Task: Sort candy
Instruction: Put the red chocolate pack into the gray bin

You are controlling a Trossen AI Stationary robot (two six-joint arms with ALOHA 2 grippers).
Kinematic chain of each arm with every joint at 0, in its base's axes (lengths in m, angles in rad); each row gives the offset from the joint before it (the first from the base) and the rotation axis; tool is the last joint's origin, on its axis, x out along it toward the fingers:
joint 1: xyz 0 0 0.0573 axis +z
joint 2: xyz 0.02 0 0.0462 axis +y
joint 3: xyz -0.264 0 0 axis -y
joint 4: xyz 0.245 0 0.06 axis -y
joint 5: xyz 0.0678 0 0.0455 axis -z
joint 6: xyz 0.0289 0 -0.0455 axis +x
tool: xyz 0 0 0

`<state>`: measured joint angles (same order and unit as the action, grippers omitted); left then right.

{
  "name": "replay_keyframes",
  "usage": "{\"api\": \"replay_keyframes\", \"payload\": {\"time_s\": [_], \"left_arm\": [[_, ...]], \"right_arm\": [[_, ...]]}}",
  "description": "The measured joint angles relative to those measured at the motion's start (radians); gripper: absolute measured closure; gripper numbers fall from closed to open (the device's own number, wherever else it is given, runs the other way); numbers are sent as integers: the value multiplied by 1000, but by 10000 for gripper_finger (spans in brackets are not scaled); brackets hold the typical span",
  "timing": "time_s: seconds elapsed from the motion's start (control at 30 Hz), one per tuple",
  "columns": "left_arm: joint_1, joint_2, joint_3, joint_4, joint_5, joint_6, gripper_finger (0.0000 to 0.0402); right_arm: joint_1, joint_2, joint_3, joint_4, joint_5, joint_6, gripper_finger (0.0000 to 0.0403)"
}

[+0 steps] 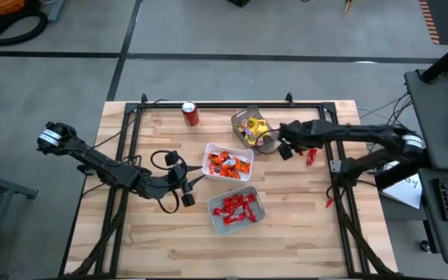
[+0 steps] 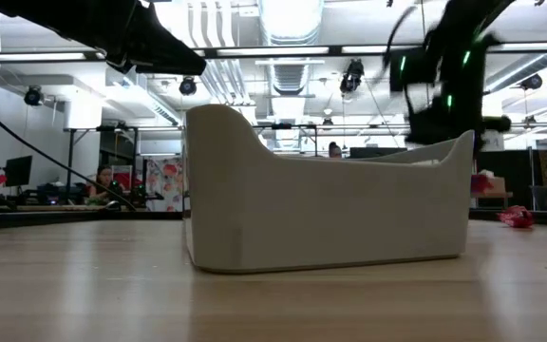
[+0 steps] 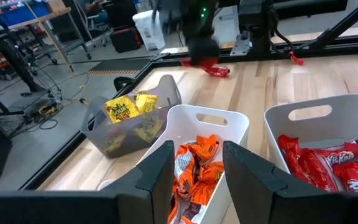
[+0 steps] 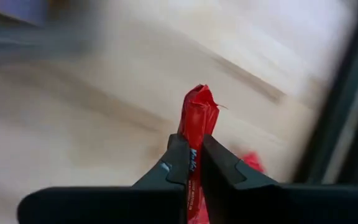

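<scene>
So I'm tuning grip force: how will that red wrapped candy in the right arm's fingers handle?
The red candy, pinched in the right gripper, stands upright, so it is probably fairly stiff. Its glossy wrapper may slip. It looks small, likely light.

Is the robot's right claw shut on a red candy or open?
Shut. The right gripper pinches a red candy between its fingers, lifted above the table.

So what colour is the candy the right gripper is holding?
Red; the candy is pinched in the right gripper, clearest in the right wrist view.
</scene>
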<state>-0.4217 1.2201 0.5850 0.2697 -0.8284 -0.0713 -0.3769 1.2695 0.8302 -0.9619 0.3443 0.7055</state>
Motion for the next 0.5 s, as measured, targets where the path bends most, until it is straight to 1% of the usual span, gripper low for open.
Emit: {"api": "replay_keyframes", "payload": {"time_s": [0.07, 0.13, 0.2, 0.27, 0.37, 0.5], "left_arm": [[0, 0, 0, 3, 0, -1, 281], [0, 0, 0, 15, 0, -1, 281], [0, 0, 0, 30, 0, 1, 281], [0, 0, 0, 43, 0, 3, 281], [0, 0, 0, 45, 0, 4, 281], [0, 0, 0, 46, 0, 3, 281]], "right_arm": [[74, -76, 20, 24, -17, 1, 388], [153, -144, 30, 78, -58, -30, 388], [231, -198, 30, 155, -124, -109, 388], [315, -227, 22, 256, -158, -183, 389], [437, -229, 7, 404, -166, -290, 389], [559, -165, -1, 646, -166, -392, 389]]}}
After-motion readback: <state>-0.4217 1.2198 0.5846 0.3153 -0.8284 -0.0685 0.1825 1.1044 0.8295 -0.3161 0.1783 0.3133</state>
